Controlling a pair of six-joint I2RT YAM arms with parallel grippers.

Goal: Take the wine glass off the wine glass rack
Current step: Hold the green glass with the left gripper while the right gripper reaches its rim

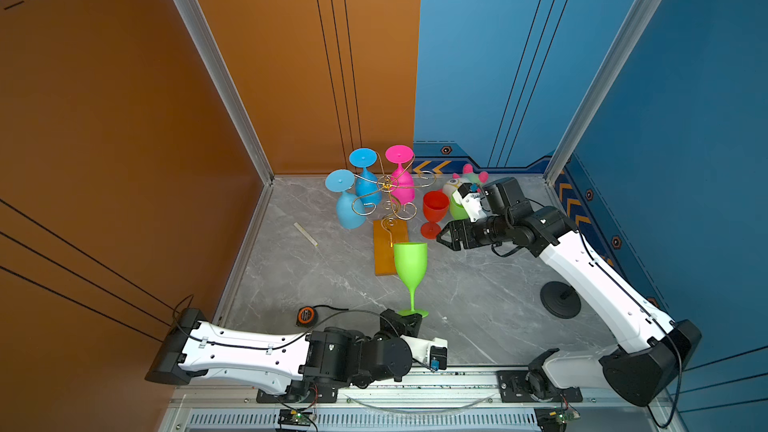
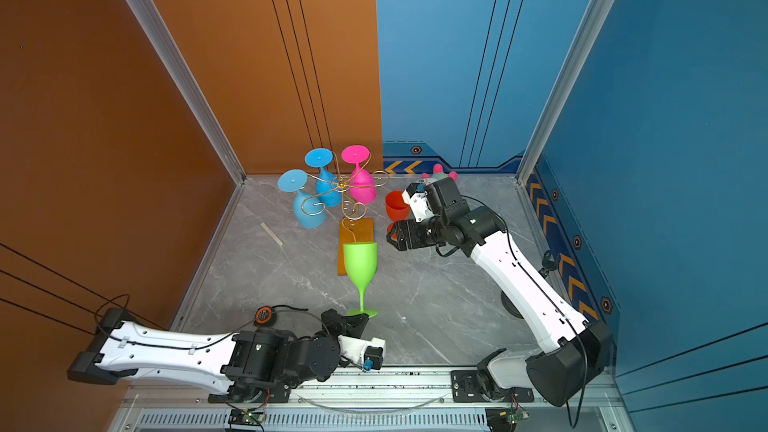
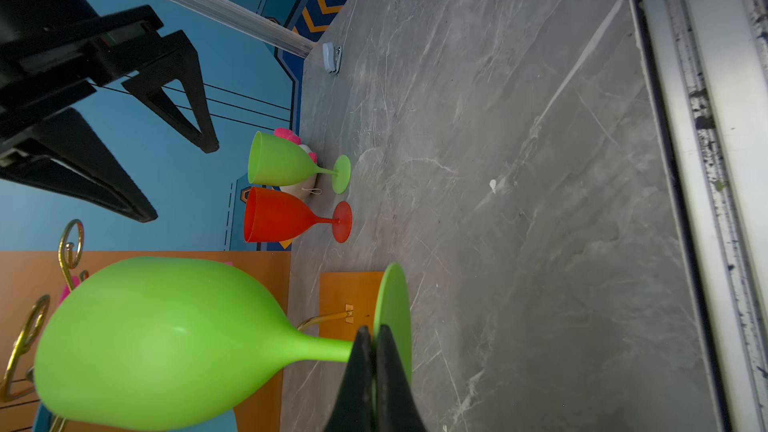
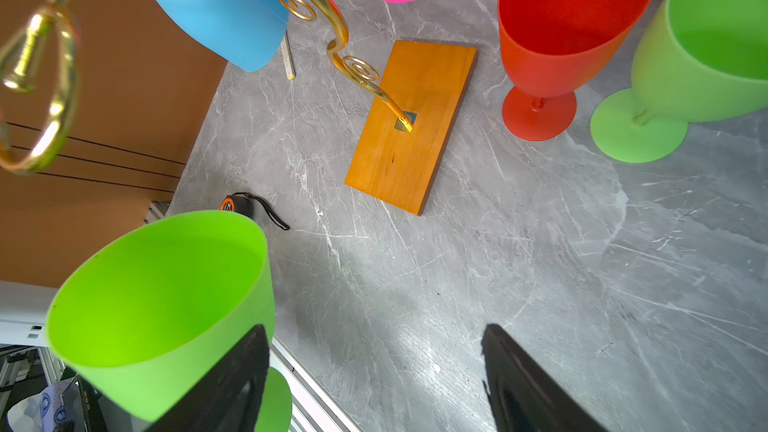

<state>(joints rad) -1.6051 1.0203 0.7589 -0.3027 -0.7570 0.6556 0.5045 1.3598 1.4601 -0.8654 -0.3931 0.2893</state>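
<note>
The left gripper (image 3: 372,336) is clenched on the foot of a lime-green wine glass (image 1: 410,263), holding it upright and clear of the wine glass rack (image 1: 386,191), just in front of the rack's orange-brown wooden base (image 4: 395,160) on the grey marbled worktop (image 1: 457,292). The foot is lifted off the worktop.

The gold wire rack stands toward the back of the worktop. Two blue glasses (image 1: 351,209) (image 1: 365,189) and a pink glass (image 1: 401,184) hang bowl-down from its scrolled arms.

The right gripper (image 1: 440,238) hovers with its jaws spread and nothing between them, just beside a red glass (image 1: 435,206). That glass stands upright on the worktop next to a second green glass (image 4: 706,56), with a plush toy (image 1: 469,176) behind them.

An orange-and-black tape measure (image 1: 305,315) lies near the left arm. Its round label is too small to read.
</note>
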